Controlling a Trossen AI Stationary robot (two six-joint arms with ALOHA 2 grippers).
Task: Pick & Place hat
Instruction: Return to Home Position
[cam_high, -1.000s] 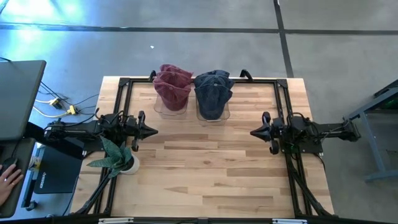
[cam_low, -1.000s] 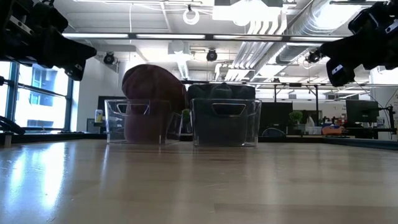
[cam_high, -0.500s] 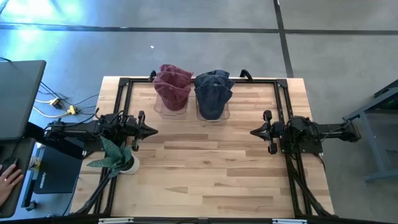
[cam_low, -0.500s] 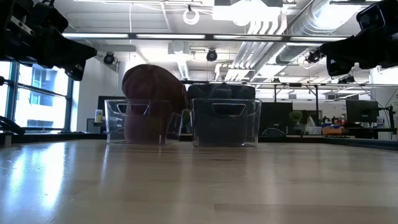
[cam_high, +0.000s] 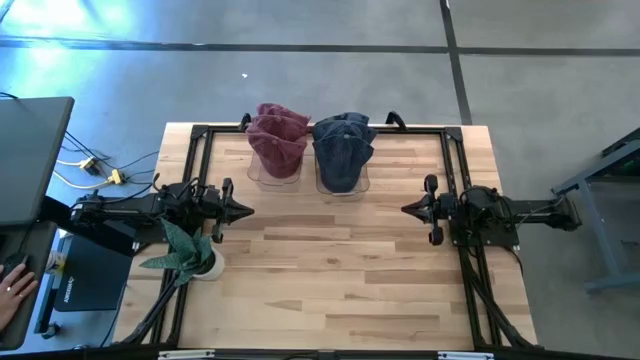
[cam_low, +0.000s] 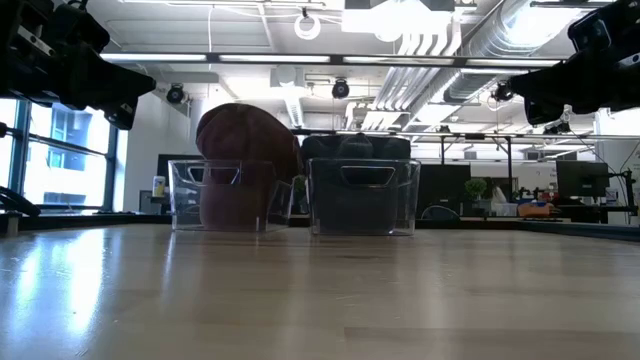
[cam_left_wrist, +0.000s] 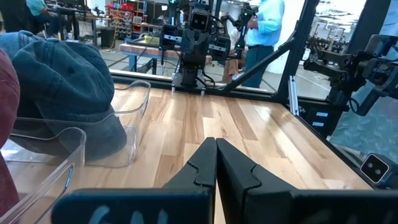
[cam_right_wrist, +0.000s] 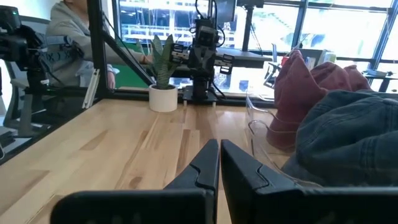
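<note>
Left gripper (cam_high: 245, 210) sits raised above the table's left side, fingers pressed together, holding nothing. Right gripper (cam_high: 405, 211) sits opposite over the right side, fingers likewise together and empty. The two point toward each other, well apart. Wooden table (cam_high: 330, 280) spans the space between them. Two clear bins stand just beside each other at the far edge. The left bin (cam_low: 183, 200) holds the red cap (cam_high: 277, 135) and the right bin (cam_low: 410, 200) holds the blue cap (cam_high: 343, 148). Both caps rise above the rims. Small potted plant (cam_high: 192, 255) stands by the left arm.

Open table (cam_high: 330, 262) midway — bins (cam_low: 362, 218) block far edge.
</note>
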